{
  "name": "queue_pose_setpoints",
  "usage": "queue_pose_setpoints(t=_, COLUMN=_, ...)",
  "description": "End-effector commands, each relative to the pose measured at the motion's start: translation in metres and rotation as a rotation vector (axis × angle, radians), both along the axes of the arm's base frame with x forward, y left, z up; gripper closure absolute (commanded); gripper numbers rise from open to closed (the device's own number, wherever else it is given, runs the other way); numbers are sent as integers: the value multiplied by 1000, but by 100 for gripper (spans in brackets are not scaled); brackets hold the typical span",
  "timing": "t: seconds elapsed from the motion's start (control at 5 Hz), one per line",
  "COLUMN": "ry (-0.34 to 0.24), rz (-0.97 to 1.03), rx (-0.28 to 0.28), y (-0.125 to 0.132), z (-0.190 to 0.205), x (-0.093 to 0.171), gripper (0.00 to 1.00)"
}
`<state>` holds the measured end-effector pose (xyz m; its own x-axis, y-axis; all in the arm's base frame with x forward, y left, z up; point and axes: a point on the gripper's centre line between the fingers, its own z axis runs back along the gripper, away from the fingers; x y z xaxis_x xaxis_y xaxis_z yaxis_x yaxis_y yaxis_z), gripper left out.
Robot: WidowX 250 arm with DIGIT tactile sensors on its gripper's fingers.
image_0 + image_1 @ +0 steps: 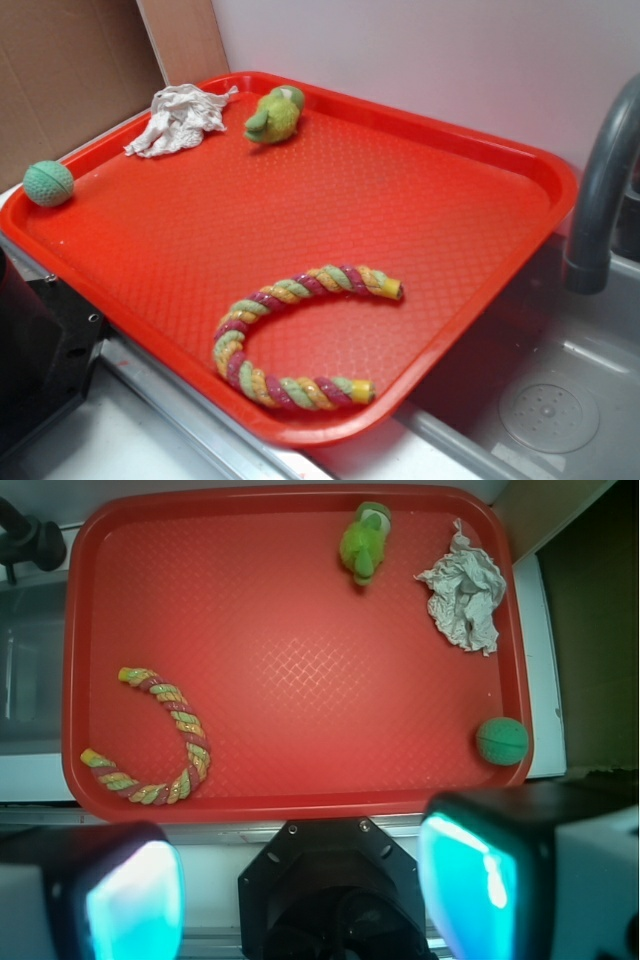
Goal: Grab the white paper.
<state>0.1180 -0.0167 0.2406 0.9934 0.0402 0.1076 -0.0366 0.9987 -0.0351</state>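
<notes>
The white paper [180, 118] is a crumpled off-white wad at the far left corner of the red tray [470, 150]; in the wrist view it [464, 592] lies at the upper right. My gripper [300, 890] is open and empty, high above the tray's near edge, with its two teal pads [135, 900] wide apart at the bottom of the wrist view. It is far from the paper. The gripper does not show in the exterior view.
A yellow-green plush toy [274, 114] lies just right of the paper. A teal ball [48, 183] sits at the tray's left rim. A striped rope bent in an open U lies near the front. A grey faucet [600, 190] and sink stand right; cardboard is behind.
</notes>
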Motion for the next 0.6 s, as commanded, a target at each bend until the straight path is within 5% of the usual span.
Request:
queue_pose_setpoints(t=0.0, ry=0, rz=0, rx=0, y=0, z=0, x=0, gripper=0)
queue_pose_setpoints(t=0.2, ry=-9, rz=245, rx=26, y=30, z=-40, x=29, gripper=0)
queue_pose_setpoints(t=0.4, ry=-92, rz=496, rx=33, y=71, z=-64, x=50, gripper=0)
